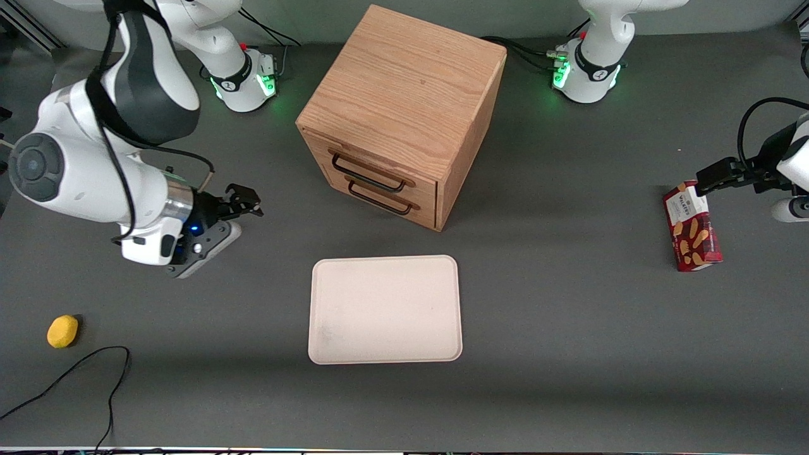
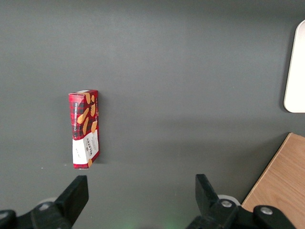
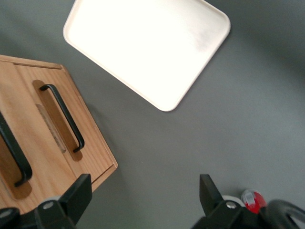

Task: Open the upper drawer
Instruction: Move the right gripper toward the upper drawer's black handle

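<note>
The boxy oak cabinet (image 1: 404,95) stands in the middle of the table with both drawers pushed in. The upper drawer (image 1: 385,165) carries a thin black wire handle (image 1: 368,174); the lower drawer (image 1: 390,203) sits flush beneath it. My right gripper (image 1: 249,202) hangs open and holds nothing. It is off toward the working arm's end of the table, apart from the cabinet and about level with the drawer fronts. In the right wrist view the gripper (image 3: 145,198) hovers over bare table beside the cabinet's front corner, with the upper drawer's handle (image 3: 13,155) and the lower drawer's handle (image 3: 62,117) both showing.
A cream tray (image 1: 385,309) lies on the table in front of the cabinet, nearer the front camera. A yellow round object (image 1: 62,331) and a black cable (image 1: 95,373) lie toward the working arm's end. A red biscuit box (image 1: 692,226) lies toward the parked arm's end.
</note>
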Tool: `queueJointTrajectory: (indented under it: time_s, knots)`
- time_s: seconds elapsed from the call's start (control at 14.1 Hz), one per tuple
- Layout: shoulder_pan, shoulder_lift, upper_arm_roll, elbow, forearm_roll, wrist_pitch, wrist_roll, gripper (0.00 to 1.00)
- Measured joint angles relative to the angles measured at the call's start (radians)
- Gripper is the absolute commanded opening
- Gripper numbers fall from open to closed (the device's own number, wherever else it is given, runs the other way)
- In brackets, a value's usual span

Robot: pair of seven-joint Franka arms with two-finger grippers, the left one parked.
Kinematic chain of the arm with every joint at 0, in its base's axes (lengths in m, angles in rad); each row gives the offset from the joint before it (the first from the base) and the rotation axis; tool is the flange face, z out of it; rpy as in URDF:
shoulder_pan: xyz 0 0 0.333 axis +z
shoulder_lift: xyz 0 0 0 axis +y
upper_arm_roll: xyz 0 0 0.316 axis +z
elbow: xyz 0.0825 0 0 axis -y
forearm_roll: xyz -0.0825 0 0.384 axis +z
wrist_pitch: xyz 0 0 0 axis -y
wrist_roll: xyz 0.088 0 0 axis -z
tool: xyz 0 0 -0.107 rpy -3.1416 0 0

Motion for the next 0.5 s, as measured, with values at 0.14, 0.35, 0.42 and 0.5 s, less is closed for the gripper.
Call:
queueJointTrajectory:
  time_s: [0.14, 0.35, 0.42, 0.5]
  knots:
    - [0.019, 0.024, 0.023, 0.018, 0.000, -0.001, -0.013, 1.00]
    - [0.026, 0.056, 0.090, 0.028, 0.000, -0.003, -0.032, 1.00]
    - [0.028, 0.066, 0.108, 0.028, 0.000, -0.003, -0.046, 1.00]
    - [0.033, 0.076, 0.123, 0.028, 0.000, -0.003, -0.061, 1.00]
